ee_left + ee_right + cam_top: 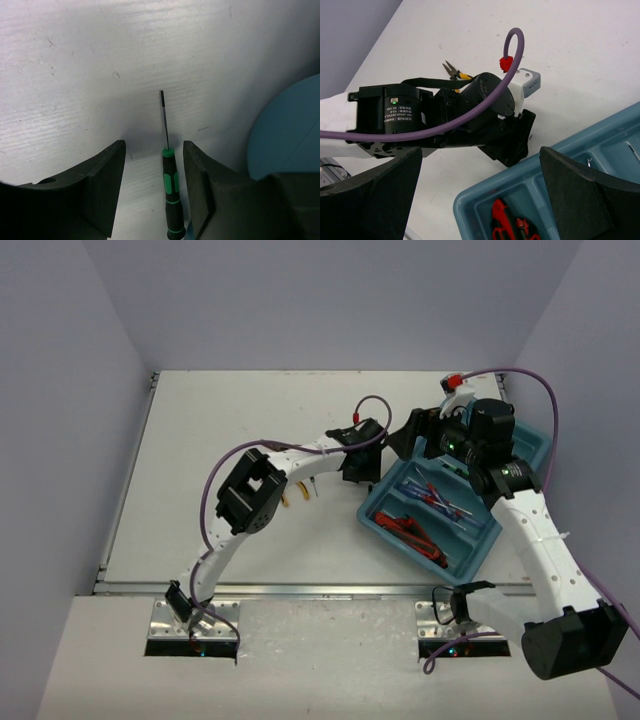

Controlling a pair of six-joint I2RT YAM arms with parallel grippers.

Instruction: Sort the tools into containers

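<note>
- Left gripper [154,148]: jaws apart, gripping nothing.
- Black-green screwdriver [170,186]: lies flat on the table [75,60]. Its long axis runs parallel to the fingers, tip pointing away from the wrist. It sits between the two fingers, nearer the tray-side one, with no contact visible.
- Teal tray [292,130]: just beside that finger.
- Right gripper [480,152]: jaws wide apart, empty, above the tray's corner.

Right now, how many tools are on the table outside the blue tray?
2. A black-green screwdriver lies between the jaws of the open left gripper; yellow-handled pliers lie beside the left arm. The arms may hide others.
</note>
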